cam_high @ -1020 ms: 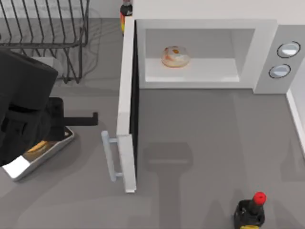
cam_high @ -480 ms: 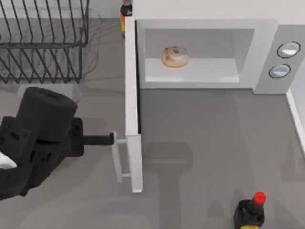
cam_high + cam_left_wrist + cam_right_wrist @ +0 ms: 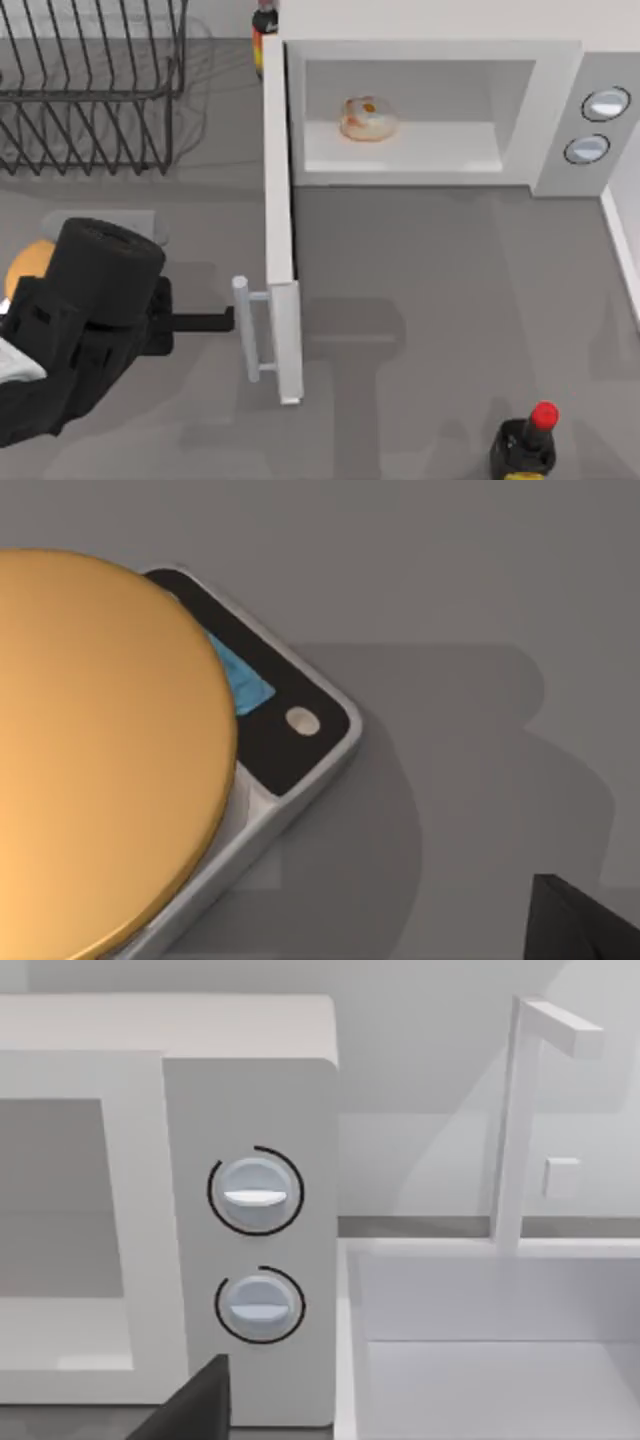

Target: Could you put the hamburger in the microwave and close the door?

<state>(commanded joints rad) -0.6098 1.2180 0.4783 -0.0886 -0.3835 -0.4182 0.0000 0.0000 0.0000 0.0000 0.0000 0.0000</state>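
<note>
- Top view: microwave stands at the far right of the grey worktop, cavity facing the camera, two silver knobs on its grey right panel.
- Hamburger sits on the cavity floor, left of centre, apart from the walls.
- Door is swung wide open, standing about square to the microwave front and hinged at the cavity's left edge; its bar handle is on the left face near the free end.
- Left arm is at the lower left of the worktop. Left pincer reaches rightward, its dark tip touching or just beside the handle; fingers together or apart: cannot tell.
- Wire rack is at the far left. A dark bottle stands just behind the door's hinge end. A red-capped bottle stands near the front right.
- An orange disc peeks out at the left edge, beside the arm.
- Left wrist view: orange disc lies on a silver scale with a black panel, blue display and one round button; grey worktop beyond.
- Right wrist view: microwave knobs seen face on, one above the other; a white sink with a tall white tap is just beside the microwave. A dark part of the right pincer shows at the lower edge; its state cannot be told.
</note>
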